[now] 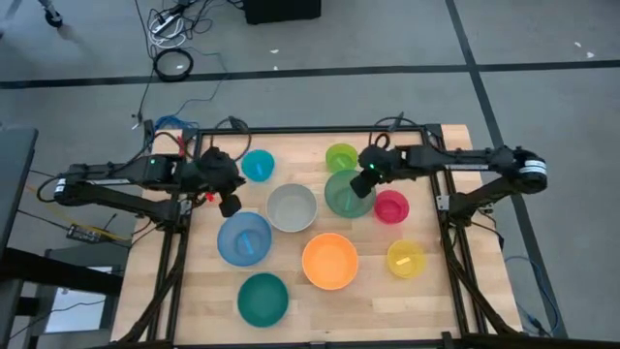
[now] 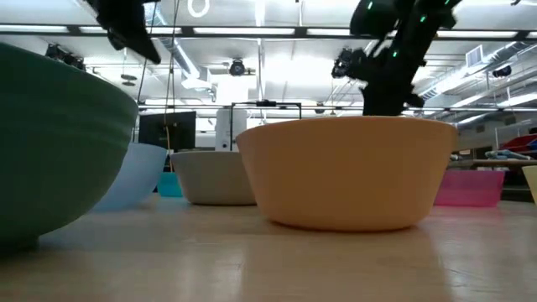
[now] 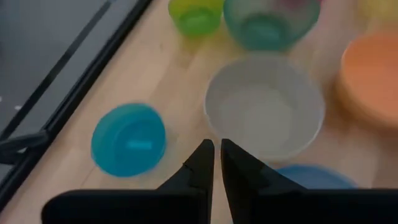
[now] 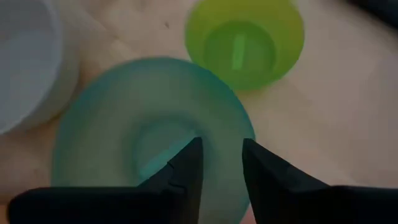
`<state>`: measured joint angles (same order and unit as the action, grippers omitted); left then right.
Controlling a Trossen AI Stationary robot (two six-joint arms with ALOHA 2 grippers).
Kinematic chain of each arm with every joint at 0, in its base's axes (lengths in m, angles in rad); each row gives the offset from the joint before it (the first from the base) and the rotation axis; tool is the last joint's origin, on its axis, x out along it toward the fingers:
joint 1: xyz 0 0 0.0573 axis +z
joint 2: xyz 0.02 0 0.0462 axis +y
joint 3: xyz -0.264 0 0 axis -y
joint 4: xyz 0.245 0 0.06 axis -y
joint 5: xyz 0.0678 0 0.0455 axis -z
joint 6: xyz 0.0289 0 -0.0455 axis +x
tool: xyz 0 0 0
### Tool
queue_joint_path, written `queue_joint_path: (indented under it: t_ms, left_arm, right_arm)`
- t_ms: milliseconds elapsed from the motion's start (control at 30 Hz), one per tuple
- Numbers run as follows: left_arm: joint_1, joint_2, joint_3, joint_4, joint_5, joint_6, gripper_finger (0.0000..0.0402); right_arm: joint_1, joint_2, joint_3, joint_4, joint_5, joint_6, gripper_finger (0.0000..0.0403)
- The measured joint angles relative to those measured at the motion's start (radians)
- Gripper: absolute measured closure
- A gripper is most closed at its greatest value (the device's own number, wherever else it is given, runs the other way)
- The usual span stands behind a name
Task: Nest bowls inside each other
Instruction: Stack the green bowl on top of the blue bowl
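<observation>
Nine bowls stand apart and upright on the wooden table [image 1: 194,310]. At the back are a cyan bowl [image 1: 258,165], a lime green one [image 1: 341,157] and a larger green one [image 1: 349,194]. A grey-white bowl [image 1: 292,207] and a pink-red one [image 1: 391,206] sit mid-table. Nearer are light blue [image 1: 244,238], orange [image 1: 330,261], yellow [image 1: 406,259] and teal [image 1: 263,299] bowls. My right gripper [image 4: 222,149] hangs open over the green bowl [image 4: 124,124]. My left gripper [image 3: 216,155] is shut with nothing in it, above the table between the cyan bowl [image 3: 129,138] and the grey-white bowl [image 3: 264,106].
A black frame rail [image 1: 320,129] runs along the table's far edge, with side rails at left and right. Cables lie on the floor beyond. In the low view the orange bowl [image 2: 352,172] and the teal bowl [image 2: 50,143] stand closest to the front edge.
</observation>
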<state>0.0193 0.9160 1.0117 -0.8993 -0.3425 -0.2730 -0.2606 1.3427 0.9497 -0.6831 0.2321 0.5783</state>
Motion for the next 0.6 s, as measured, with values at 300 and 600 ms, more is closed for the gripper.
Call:
queue_joint_path:
  t_ms: [300,600]
  left_arm:
    - [0.0,-0.033,0.0,0.018,0.001,-0.02,0.0362]
    - [0.0,-0.033,0.0,0.019,0.001,-0.019,0.0362]
  right_arm:
    - [-0.084,0.063,0.0,-0.018,-0.102,-0.042,0.0244]
    - [-0.099,0.063,0.0,-0.081,-0.077,-0.04,0.0237]
